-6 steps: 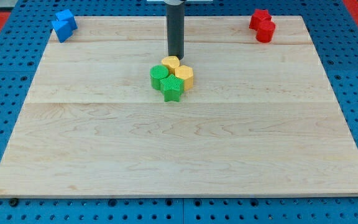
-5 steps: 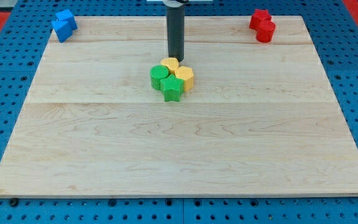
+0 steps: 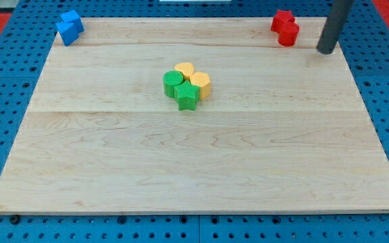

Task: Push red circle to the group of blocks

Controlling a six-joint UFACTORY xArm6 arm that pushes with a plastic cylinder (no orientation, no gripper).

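The red circle (image 3: 288, 35) sits at the view's top right on the wooden board (image 3: 194, 155), touching a second red block (image 3: 282, 19) just above it. My tip (image 3: 327, 50) is to the right of the red circle and slightly lower, apart from it. The group of blocks lies near the board's centre: a green circle (image 3: 173, 84), a green star (image 3: 187, 97), a yellow heart (image 3: 184, 69) and a yellow hexagon (image 3: 200, 83), all touching.
Two blue blocks (image 3: 68, 27) sit together at the board's top left corner. A blue pegboard (image 3: 5, 128) surrounds the board.
My tip has moved from just above the yellow heart at the centre group to the view's top right, beside the red circle. No block has moved.
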